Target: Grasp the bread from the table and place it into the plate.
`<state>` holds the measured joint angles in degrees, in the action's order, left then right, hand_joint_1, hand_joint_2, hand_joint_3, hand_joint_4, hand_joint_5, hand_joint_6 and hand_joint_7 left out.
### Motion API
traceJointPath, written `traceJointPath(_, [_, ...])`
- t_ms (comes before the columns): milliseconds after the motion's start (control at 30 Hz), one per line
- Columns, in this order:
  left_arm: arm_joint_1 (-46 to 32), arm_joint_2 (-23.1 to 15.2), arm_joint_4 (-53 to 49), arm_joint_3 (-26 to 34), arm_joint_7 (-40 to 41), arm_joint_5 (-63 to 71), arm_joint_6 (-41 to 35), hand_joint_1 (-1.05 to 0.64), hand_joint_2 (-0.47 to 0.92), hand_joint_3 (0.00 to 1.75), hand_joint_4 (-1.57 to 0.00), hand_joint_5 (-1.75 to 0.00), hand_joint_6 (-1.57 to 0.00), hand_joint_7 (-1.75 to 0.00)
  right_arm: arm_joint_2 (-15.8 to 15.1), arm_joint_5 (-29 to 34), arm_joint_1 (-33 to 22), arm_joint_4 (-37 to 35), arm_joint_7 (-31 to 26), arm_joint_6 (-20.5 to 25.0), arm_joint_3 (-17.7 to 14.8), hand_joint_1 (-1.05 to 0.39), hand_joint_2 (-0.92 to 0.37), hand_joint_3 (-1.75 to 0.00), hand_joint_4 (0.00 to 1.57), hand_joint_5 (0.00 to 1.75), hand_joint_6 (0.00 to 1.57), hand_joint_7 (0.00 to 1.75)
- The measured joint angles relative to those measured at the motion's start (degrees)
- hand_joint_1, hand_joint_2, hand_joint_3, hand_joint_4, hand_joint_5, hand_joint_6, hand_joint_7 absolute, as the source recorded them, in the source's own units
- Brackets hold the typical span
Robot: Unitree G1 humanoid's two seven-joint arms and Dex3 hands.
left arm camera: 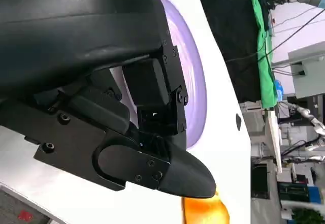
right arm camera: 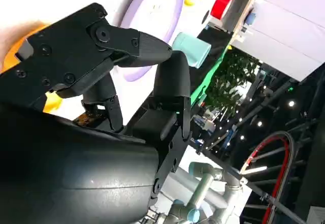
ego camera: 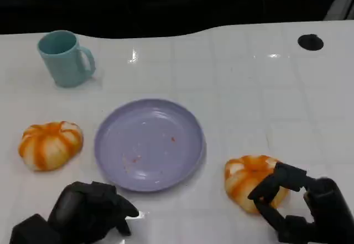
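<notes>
Two orange-and-white breads lie on the white table. One bread [ego camera: 249, 178] sits right of the purple plate [ego camera: 148, 144], the other bread [ego camera: 50, 144] left of it. My right hand [ego camera: 301, 205] is at the right bread's near right side, one finger reaching over its edge, the thumb meeting the finger's tip; the bread rests on the table. In the right wrist view the right hand [right arm camera: 101, 82] has curled fingers, with that bread [right arm camera: 12, 56] beyond them. My left hand [ego camera: 83, 211] hovers near the table's front, fingers curled in, holding nothing. The plate [left arm camera: 195, 82] lies beyond the left hand [left arm camera: 101, 82].
A teal mug [ego camera: 66, 58] stands at the back left. A black round hole [ego camera: 310, 42] marks the table's far right. The plate has a few crumbs on it. The right wrist view shows the mug [right arm camera: 190, 49] and plate [right arm camera: 157, 10].
</notes>
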<state>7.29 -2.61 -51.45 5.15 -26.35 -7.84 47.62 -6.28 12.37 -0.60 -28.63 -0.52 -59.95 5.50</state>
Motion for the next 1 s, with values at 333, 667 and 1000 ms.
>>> traceJointPath(333, [0.0, 0.0, 0.0, 0.0, 0.0, 0.0, 0.0, -1.05, 0.92, 0.16, -1.25, -1.11, -1.41, -0.51, 0.0, 0.0, 0.0, 0.0, 0.0, 0.0, 0.0, -0.41, -0.63, -0.75, 0.7, 1.63, 0.74, 1.15])
traceJointPath(667, [0.01, 0.0, -0.02, 0.02, 0.0, -0.02, 0.03, -1.05, 0.92, 0.16, -1.25, -1.12, -1.4, -0.52, -1.3, 1.17, -0.15, 2.68, 1.16, 2.11, 0.08, -0.47, -0.92, -0.27, 0.51, 1.23, 0.58, 0.71])
traceJointPath(1000, [0.03, -0.03, 0.0, 0.06, 0.0, -0.01, 0.04, -1.05, 0.92, 0.16, -1.24, -1.12, -1.4, -0.52, -6.05, 13.69, -3.75, 21.27, 2.09, 17.07, -0.03, -0.59, -0.92, -0.17, 0.27, 0.5, 0.38, 0.19])
